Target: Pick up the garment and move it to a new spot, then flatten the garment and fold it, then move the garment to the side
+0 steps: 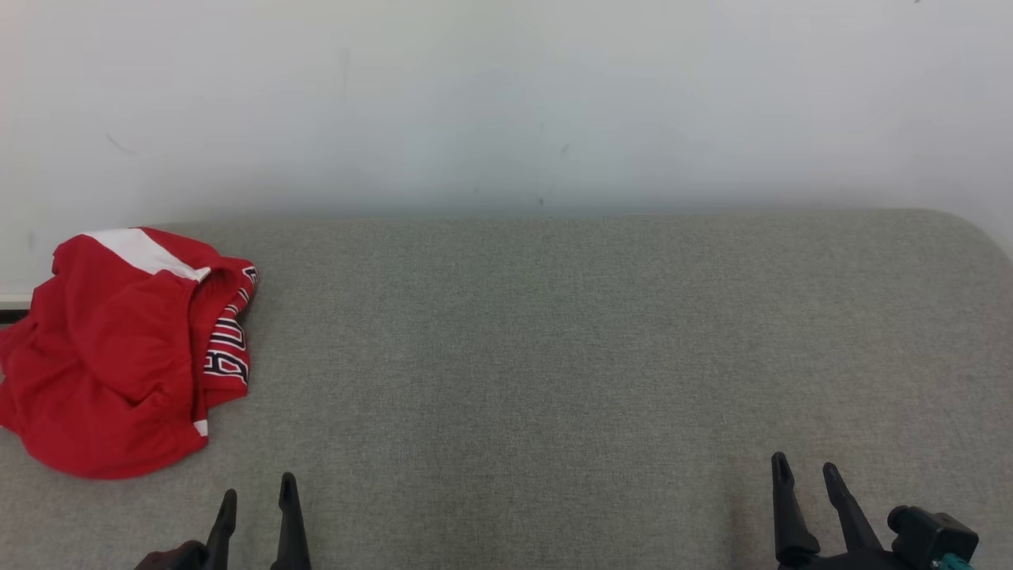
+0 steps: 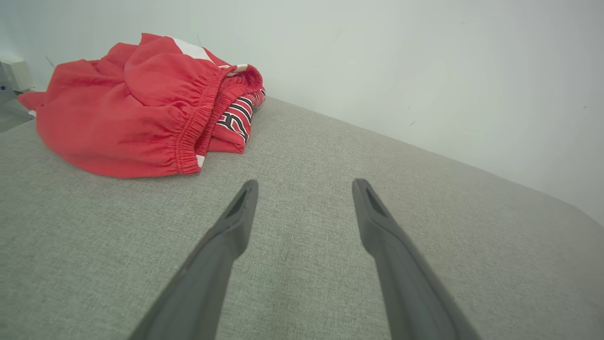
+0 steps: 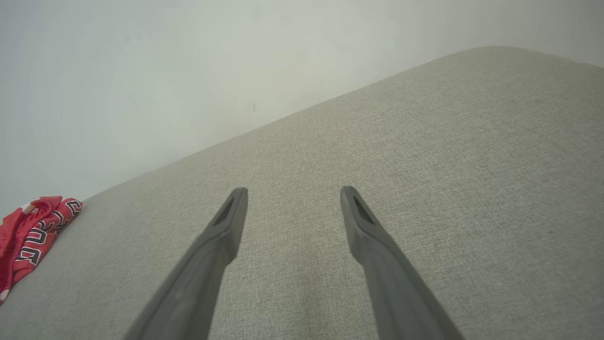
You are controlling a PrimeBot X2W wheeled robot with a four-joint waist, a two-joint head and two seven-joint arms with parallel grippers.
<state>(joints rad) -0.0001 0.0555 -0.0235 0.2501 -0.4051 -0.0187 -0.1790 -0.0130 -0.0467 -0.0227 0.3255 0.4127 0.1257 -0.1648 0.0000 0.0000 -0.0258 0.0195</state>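
Crumpled red garment (image 1: 119,356) lies forward-left of the nearer left gripper (image 1: 257,495); right gripper (image 1: 806,467) well apart; both fingers spread, apparently empty.

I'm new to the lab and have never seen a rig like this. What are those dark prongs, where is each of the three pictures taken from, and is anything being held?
The prongs are the fingers of a two-armed robot's grippers. The top picture comes from a camera on its head, looking down at a grey fabric surface by a white wall; the left gripper and right gripper show at the bottom. The other two pictures come from cameras on each wrist, looking along that gripper's own fingers. A crumpled red garment, with a white band and striped lettering, lies at the robot's left. Both grippers are open and hold nothing; neither touches the garment.
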